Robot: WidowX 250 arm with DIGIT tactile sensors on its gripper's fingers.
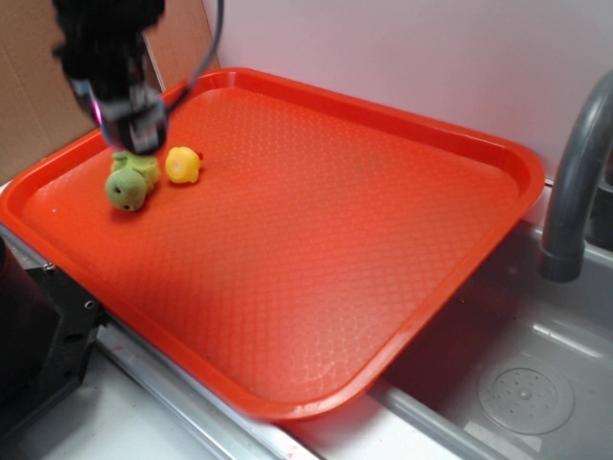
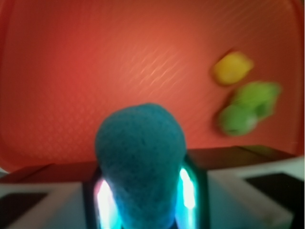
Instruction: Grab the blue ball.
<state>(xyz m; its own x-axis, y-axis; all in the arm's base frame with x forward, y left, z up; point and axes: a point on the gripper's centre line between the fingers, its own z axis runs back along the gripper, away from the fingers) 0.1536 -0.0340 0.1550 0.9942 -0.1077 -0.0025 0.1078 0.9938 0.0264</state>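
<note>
My pincer (image 2: 143,200) is clamped on the blue ball (image 2: 140,162); in the wrist view the ball sits squeezed between my two glowing fingers (image 2: 188,191), bulging upward above them, its fuzzy teal surface filling the lower centre. The fingers' lower ends run off the bottom of that view, so I cannot see their full length.

In the exterior view my pincer (image 1: 134,134) appears dark and blurred at the upper left, above the far left corner of the red tray (image 1: 335,240). The ball itself cannot be made out there; my own body hides it. The upper part of my arm is cut off by the top edge.

The green plush toy (image 1: 129,182) lies on the tray just below my pincer, with the small yellow toy (image 1: 182,165) just beside it on its right; whether the two touch I cannot tell. Both are blurred in the wrist view.

A grey tap (image 1: 575,182) stands at the right edge, partly cut off, over a sink (image 1: 517,383) beside the tray.
</note>
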